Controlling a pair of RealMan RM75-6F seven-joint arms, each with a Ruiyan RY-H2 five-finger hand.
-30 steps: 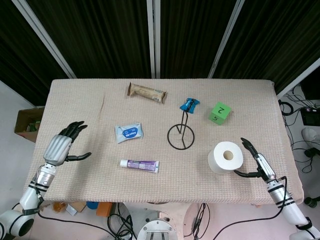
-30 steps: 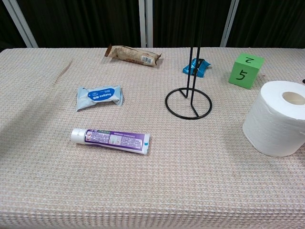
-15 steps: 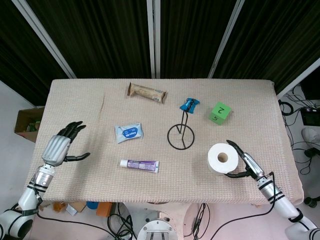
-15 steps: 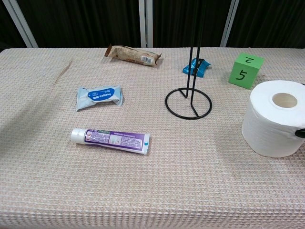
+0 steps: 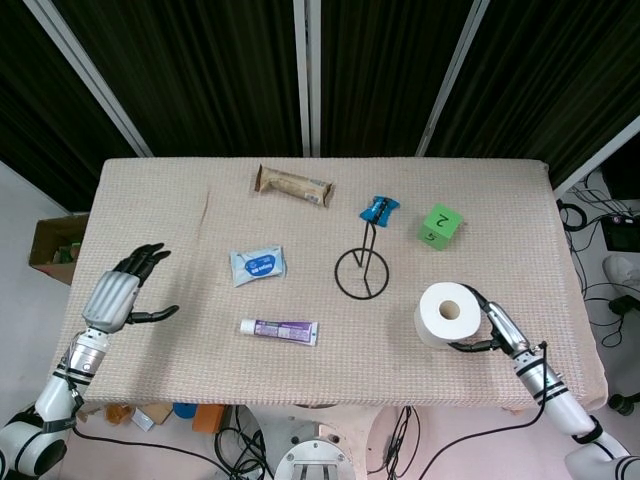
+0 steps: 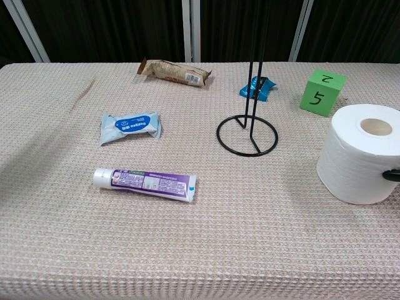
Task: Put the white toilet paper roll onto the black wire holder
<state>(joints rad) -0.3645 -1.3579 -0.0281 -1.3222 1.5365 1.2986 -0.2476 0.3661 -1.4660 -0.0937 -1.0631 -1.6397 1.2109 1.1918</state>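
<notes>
The white toilet paper roll point(image 5: 447, 315) stands on end at the table's near right, also large at the right edge of the chest view point(image 6: 357, 156). My right hand point(image 5: 497, 328) wraps around its right side, thumb in front and fingers behind; one dark fingertip point(image 6: 391, 175) presses its side. The black wire holder point(image 5: 362, 272) stands upright in the middle, its ring base point(image 6: 247, 135) left of and beyond the roll. My left hand point(image 5: 124, 296) hovers open over the near left of the table, holding nothing.
A purple toothpaste tube point(image 5: 279, 330) and a blue wipes pack point(image 5: 258, 265) lie left of the holder. Behind it lie a blue wrapper point(image 5: 379, 208), a green cube point(image 5: 438, 225) and a snack bar point(image 5: 292, 185). The table's right edge point(image 5: 585, 330) is close to my right arm.
My right hand has closed in around the roll from its right side, and the roll has shifted slightly left. The left hand has stayed put.
</notes>
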